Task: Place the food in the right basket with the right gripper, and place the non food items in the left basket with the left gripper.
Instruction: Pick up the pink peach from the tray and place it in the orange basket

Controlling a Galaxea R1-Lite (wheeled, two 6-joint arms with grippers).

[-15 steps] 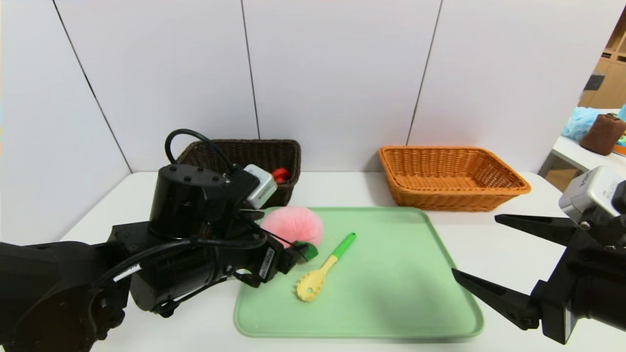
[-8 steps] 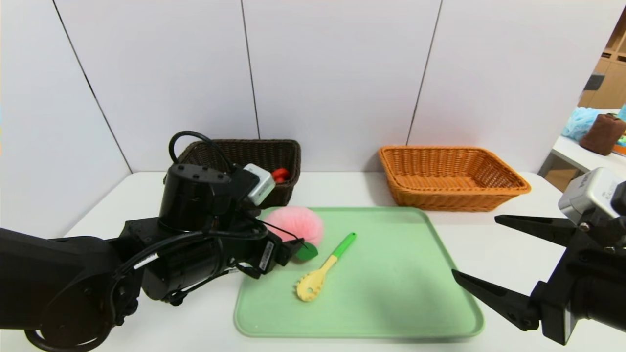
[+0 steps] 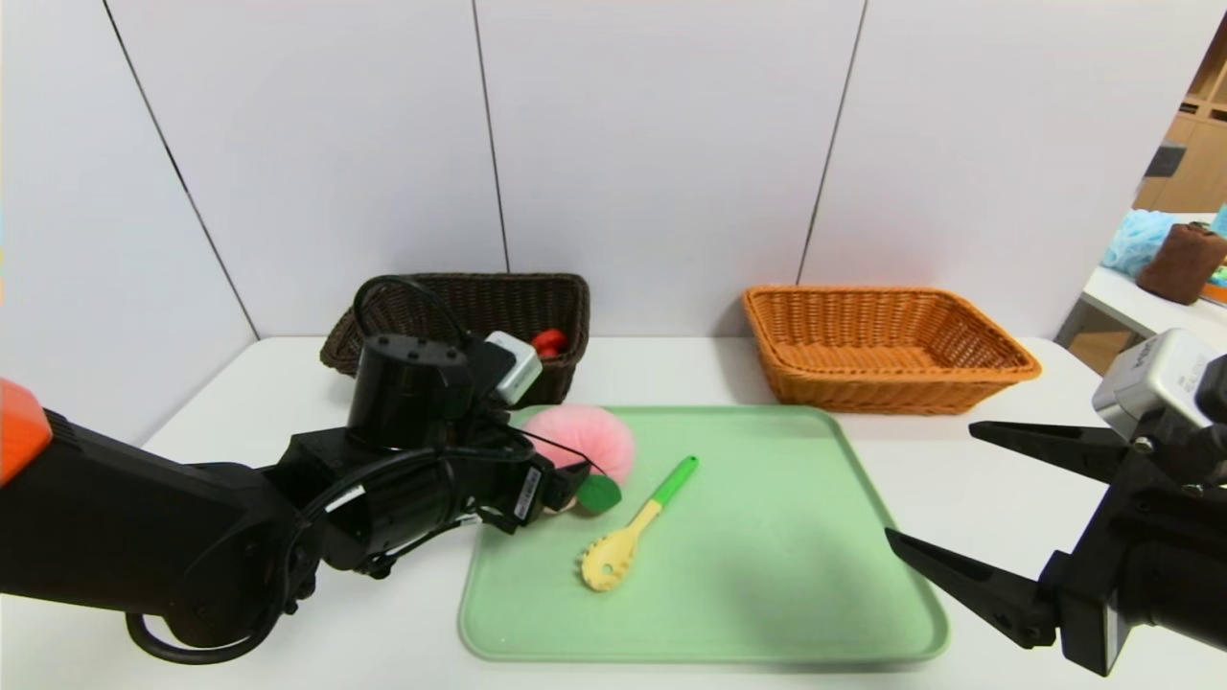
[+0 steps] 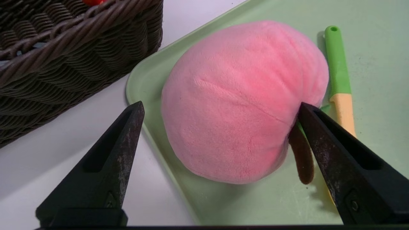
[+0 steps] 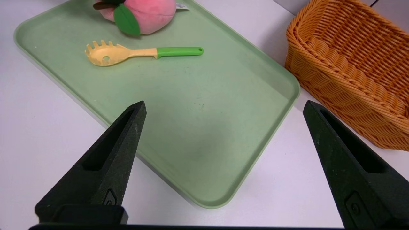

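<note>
While spread wide and empty, left hand (image 4: pixel 220 107) straddles plush peach (image 3: pixel 580 443) at tray's (image 3: pixel 767 594) ten o'clock corner, beside pasta spoon (image 3: pixel 633 525). Right target, probably. Right hand (image 3: pixel 939 498) open, empty, parked at four o'clock.

The left gripper (image 4: pixel 220 107) reaches forward and slightly downward on its extended arm, fingers (image 4: pixel 111 153) spread wide. The right gripper (image 3: pixel 930 494) hangs at the right side, tilted slightly down, its fingers (image 5: pixel 108 163) likewise wide apart.
</note>
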